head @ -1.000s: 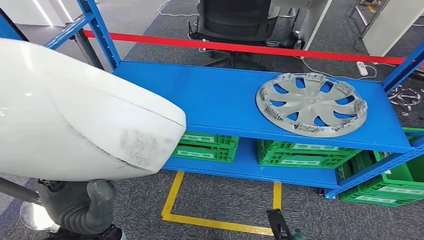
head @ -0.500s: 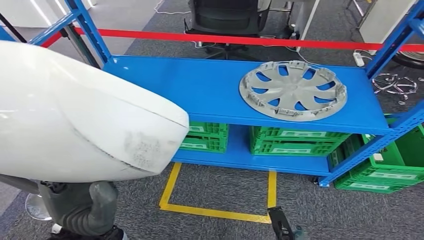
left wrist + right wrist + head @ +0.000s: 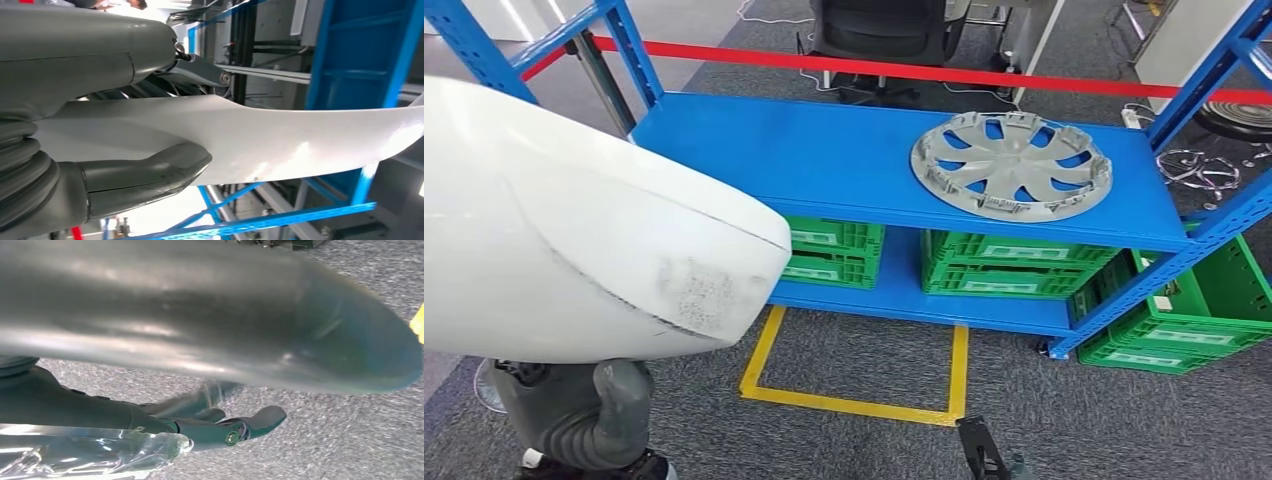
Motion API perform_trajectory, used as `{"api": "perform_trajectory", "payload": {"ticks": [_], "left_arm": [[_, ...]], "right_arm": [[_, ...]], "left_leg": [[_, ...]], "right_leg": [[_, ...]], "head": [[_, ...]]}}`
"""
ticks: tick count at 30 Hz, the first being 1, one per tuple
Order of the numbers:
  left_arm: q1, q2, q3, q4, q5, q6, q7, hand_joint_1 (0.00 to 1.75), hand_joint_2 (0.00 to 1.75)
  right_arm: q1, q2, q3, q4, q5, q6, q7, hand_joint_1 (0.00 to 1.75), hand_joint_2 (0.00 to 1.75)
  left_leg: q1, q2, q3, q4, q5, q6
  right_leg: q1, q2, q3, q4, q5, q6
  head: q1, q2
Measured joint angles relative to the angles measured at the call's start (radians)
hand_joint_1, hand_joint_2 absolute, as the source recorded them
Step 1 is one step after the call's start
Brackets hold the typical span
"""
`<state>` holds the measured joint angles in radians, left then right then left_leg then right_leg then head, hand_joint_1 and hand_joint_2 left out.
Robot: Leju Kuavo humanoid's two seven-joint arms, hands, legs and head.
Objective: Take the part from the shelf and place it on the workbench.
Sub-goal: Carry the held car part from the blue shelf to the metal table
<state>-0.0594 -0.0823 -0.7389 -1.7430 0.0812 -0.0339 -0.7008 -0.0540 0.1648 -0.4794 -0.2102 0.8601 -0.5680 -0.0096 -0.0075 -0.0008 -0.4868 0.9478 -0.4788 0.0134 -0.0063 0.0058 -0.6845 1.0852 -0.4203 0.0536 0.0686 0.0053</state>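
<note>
Currently the left hand [image 3: 115, 170] grips a large white part [image 3: 574, 230] filling the frame's left side. Right hand [image 3: 220, 422] hangs over carpet, fingers loosely curled, holding nothing. Grey hubcap [image 3: 1011, 164] lies upper right on the blue shelf [image 3: 804, 160].

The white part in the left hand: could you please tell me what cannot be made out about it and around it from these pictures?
- White part: its full shape; the head view's left edge cuts it off.
- Left hand: the fingers behind the part, in the left wrist view.
- Right hand: what is behind the blurred grey cover that hides much of the right wrist view.
- Blue shelf: its left end, behind the part.
</note>
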Motion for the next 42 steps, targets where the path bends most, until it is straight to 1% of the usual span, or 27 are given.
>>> {"api": "perform_trajectory", "payload": {"ticks": [2, 3, 4, 5, 8, 9, 12, 14, 15, 17, 18, 19, 20, 21, 23, 24, 25, 28, 30, 33, 34, 35, 36, 38, 39, 40, 42], "left_arm": [[0.001, 0.000, 0.000, 0.000, 0.000, 0.000, 0.000, 1.75, 1.75], [0.002, 0.000, 0.000, 0.000, 0.000, 0.001, 0.000, 1.75, 1.75], [0.002, 0.000, 0.000, 0.000, 0.000, 0.001, 0.000, 1.75, 1.75], [0.003, 0.000, 0.000, 0.000, 0.000, 0.001, 0.000, 1.75, 1.75], [0.003, 0.000, 0.000, 0.000, 0.000, 0.001, 0.000, 1.75, 1.75], [0.003, 0.000, 0.000, 0.000, 0.000, 0.001, 0.000, 1.75, 1.75], [0.003, -0.001, 0.000, -0.001, 0.001, -0.002, 0.000, 1.75, 1.75], [0.002, -0.001, 0.000, -0.001, 0.002, -0.003, 0.000, 1.75, 1.75], [0.002, -0.001, 0.000, -0.001, 0.002, -0.003, 0.000, 1.75, 1.75], [0.003, 0.000, 0.000, -0.001, 0.002, -0.002, 0.000, 1.75, 1.75], [0.003, 0.002, 0.000, -0.001, 0.002, -0.002, 0.000, 1.75, 1.75], [0.004, 0.003, 0.000, -0.001, 0.002, -0.001, 0.000, 1.75, 1.75], [0.004, 0.004, 0.000, -0.001, 0.003, -0.001, 0.000, 1.75, 1.75], [0.005, 0.005, 0.000, -0.001, 0.003, -0.001, 0.000, 1.75, 1.75], [0.004, 0.004, 0.000, -0.001, 0.006, -0.003, 0.000, 1.75, 1.75], [0.004, 0.004, -0.001, -0.001, 0.009, -0.006, 0.000, 1.75, 1.75], [0.003, 0.004, -0.001, -0.001, 0.012, -0.008, 0.000, 1.75, 1.75], [0.004, 0.004, -0.001, -0.001, 0.021, -0.011, 0.000, 1.75, 1.75], [0.003, 0.003, -0.001, -0.001, 0.023, -0.012, 0.000, 1.75, 1.75], [0.003, 0.003, -0.001, 0.000, 0.024, -0.014, 0.000, 1.75, 1.75], [0.003, 0.003, -0.001, 0.000, 0.024, -0.014, 0.000, 1.75, 1.75], [0.003, 0.003, -0.001, 0.000, 0.024, -0.014, 0.000, 1.75, 1.75], [0.003, 0.004, -0.001, 0.000, 0.024, -0.014, 0.000, 1.75, 1.75], [0.003, 0.003, -0.001, 0.000, 0.024, -0.015, 0.000, 1.75, 1.75], [0.003, 0.003, -0.001, 0.000, 0.024, -0.015, 0.000, 1.75, 1.75], [0.003, 0.003, -0.001, 0.001, 0.024, -0.015, 0.000, 1.75, 1.75], [0.002, 0.003, -0.001, 0.001, 0.024, -0.016, 0.000, 1.75, 1.75]], "right_arm": [[0.002, 0.000, 0.000, 0.000, 0.000, 0.000, 0.000, 0.00, 0.00], [0.003, 0.000, -0.001, 0.000, 0.000, 0.000, 0.000, 0.00, 0.00], [0.004, 0.000, -0.001, 0.000, 0.000, 0.000, 0.000, 0.00, 0.00], [0.004, 0.000, -0.001, 0.000, 0.000, 0.000, 0.000, 0.00, 0.00], [0.000, 0.000, -0.001, 0.000, 0.000, 0.000, 0.000, 0.00, 0.00], [-0.001, 0.000, -0.001, 0.000, 0.000, 0.001, 0.000, 0.00, 0.00], [0.000, 0.000, -0.002, 0.000, 0.000, 0.001, 0.000, 0.00, 0.00], [0.001, 0.000, -0.004, 0.000, 0.000, 0.001, -0.001, 0.00, 0.00], [0.000, 0.000, -0.004, 0.000, 0.000, 0.001, -0.001, 0.00, 0.00], [0.000, 0.000, -0.005, 0.000, 0.000, 0.001, -0.002, 0.00, 0.00], [0.001, 0.000, -0.006, 0.000, 0.000, 0.001, -0.002, 0.00, 0.00], [0.002, 0.000, -0.006, 0.000, 0.000, 0.000, -0.002, 0.00, 0.00], [0.002, 0.000, -0.007, 0.000, 0.000, 0.000, -0.002, 0.00, 0.00], [0.002, 0.000, -0.008, 0.000, 0.001, 0.000, -0.002, 0.00, 0.00], [0.002, 0.000, -0.010, 0.000, 0.001, 0.000, -0.002, 0.00, 0.00], [0.001, 0.000, -0.010, 0.000, 0.002, 0.000, -0.001, 0.00, 0.00], [0.001, 0.000, -0.011, 0.000, 0.002, 0.000, -0.001, 0.00, 0.00], [0.003, 0.000, -0.012, 0.000, 0.003, 0.000, -0.001, 0.00, 0.00], [0.005, 0.000, -0.012, 0.000, 0.003, 0.000, -0.001, 0.00, 0.00], [0.004, 0.000, -0.012, 0.000, 0.003, 0.000, -0.001, 0.00, 0.00], [0.004, 0.000, -0.012, 0.000, 0.003, 0.000, -0.001, 0.00, 0.00], [0.004, 0.000, -0.012, 0.000, 0.004, 0.000, -0.001, 0.00, 0.00], [0.004, 0.000, -0.012, 0.000, 0.004, 0.000, -0.001, 0.00, 0.00], [0.000, 0.000, -0.013, 0.000, 0.006, 0.000, -0.001, 0.00, 0.00], [-0.002, 0.000, -0.013, 0.000, 0.006, 0.000, -0.001, 0.00, 0.00], [-0.004, 0.000, -0.013, 0.000, 0.006, 0.000, -0.001, 0.00, 0.00], [-0.004, 0.000, -0.013, 0.000, 0.006, 0.000, -0.001, 0.00, 0.00]], "left_leg": [[-0.001, 0.001, -0.010, 0.001, 0.010, 0.005], [-0.001, 0.002, -0.016, 0.003, 0.014, 0.005], [-0.001, 0.002, -0.020, 0.004, 0.017, 0.004], [-0.001, 0.002, -0.024, 0.006, 0.020, 0.004], [-0.003, 0.001, -0.032, 0.017, 0.022, -0.004], [-0.004, 0.001, -0.035, 0.021, 0.022, -0.009], [-0.005, 0.000, -0.047, 0.026, 0.027, -0.025], [-0.004, 0.000, -0.060, 0.048, 0.008, -0.037], [-0.003, 0.000, -0.078, 0.087, -0.019, -0.043], [0.002, 0.000, -0.140, 0.218, -0.089, -0.053], [0.004, 0.000, -0.170, 0.280, -0.113, -0.055], [0.006, 0.000, -0.186, 0.314, -0.119, -0.057], [0.007, 0.000, -0.183, 0.310, -0.104, -0.057], [0.009, 0.000, -0.160, 0.268, -0.074, -0.057], [0.011, 0.000, -0.086, 0.130, -0.009, -0.057], [0.012, -0.002, -0.060, 0.076, 0.010, -0.053], [0.011, -0.004, -0.047, 0.045, 0.018, -0.049], [0.009, -0.007, -0.057, 0.036, 0.026, -0.025], [0.011, -0.004, -0.066, 0.033, 0.037, -0.009], [0.008, -0.001, -0.087, 0.033, 0.053, 0.003], [0.006, -0.001, -0.094, 0.033, 0.059, 0.004], [0.005, -0.001, -0.102, 0.034, 0.065, 0.003], [0.004, -0.001, -0.109, 0.034, 0.071, 0.002], [0.003, -0.002, -0.120, 0.035, 0.081, -0.004], [0.002, -0.002, -0.123, 0.036, 0.087, -0.009], [0.001, -0.002, -0.125, 0.036, 0.093, -0.014], [0.002, -0.002, -0.128, 0.035, 0.106, -0.027]], "right_leg": [[-0.001, 0.000, -0.047, 0.137, -0.077, 0.008], [-0.001, 0.000, -0.062, 0.189, -0.099, 0.011], [-0.001, 0.000, -0.060, 0.207, -0.103, 0.013], [-0.002, 0.000, -0.036, 0.184, -0.091, 0.013], [-0.002, 0.000, 0.094, -0.015, -0.034, 0.007], [-0.001, 0.001, 0.117, -0.055, -0.028, 0.001], [0.002, 0.002, 0.117, -0.070, -0.025, -0.020], [-0.001, 0.002, 0.113, -0.074, -0.018, -0.033], [-0.004, 0.001, 0.110, -0.076, -0.014, -0.039], [-0.004, 0.000, 0.102, -0.076, -0.009, -0.043], [-0.004, -0.001, 0.097, -0.076, -0.006, -0.043], [-0.004, -0.001, 0.093, -0.076, -0.004, -0.042], [-0.005, -0.001, 0.091, -0.076, -0.002, -0.041], [-0.006, -0.001, 0.089, -0.076, 0.001, -0.038], [-0.005, 0.001, 0.086, -0.073, 0.006, -0.030], [-0.004, 0.002, 0.083, -0.070, 0.009, -0.024], [-0.002, 0.002, 0.078, -0.068, 0.012, -0.018], [-0.004, 0.001, 0.066, -0.067, 0.019, 0.000], [-0.006, 0.001, 0.045, -0.021, -0.024, 0.009], [-0.006, 0.000, -0.016, 0.166, -0.143, 0.015], [-0.005, 0.000, -0.022, 0.206, -0.159, 0.016], [-0.005, 0.000, -0.010, 0.208, -0.158, 0.015], [-0.005, 0.000, 0.023, 0.169, -0.140, 0.013], [-0.003, 0.000, 0.123, 0.024, -0.098, 0.007], [-0.002, 0.001, 0.161, -0.034, -0.085, 0.004], [0.000, 0.002, 0.180, -0.070, -0.080, 0.000], [0.004, 0.004, 0.174, -0.079, -0.073, -0.012]], "head": [[0.005, 0.000], [0.004, 0.000], [0.005, 0.000], [0.005, 0.000], [0.004, 0.000], [0.004, 0.000], [0.003, 0.000], [0.001, 0.000], [-0.001, 0.000], [-0.005, 0.000], [-0.005, 0.000], [-0.005, 0.000], [-0.005, 0.000], [-0.005, 0.000], [-0.006, 0.000], [-0.005, 0.000], [-0.005, 0.000], [-0.003, 0.000], [0.001, 0.000], [0.004, 0.000], [0.004, 0.000], [0.004, 0.000], [0.004, 0.000], [0.004, 0.000], [0.003, 0.000], [0.003, 0.000], [0.002, 0.000]]}}
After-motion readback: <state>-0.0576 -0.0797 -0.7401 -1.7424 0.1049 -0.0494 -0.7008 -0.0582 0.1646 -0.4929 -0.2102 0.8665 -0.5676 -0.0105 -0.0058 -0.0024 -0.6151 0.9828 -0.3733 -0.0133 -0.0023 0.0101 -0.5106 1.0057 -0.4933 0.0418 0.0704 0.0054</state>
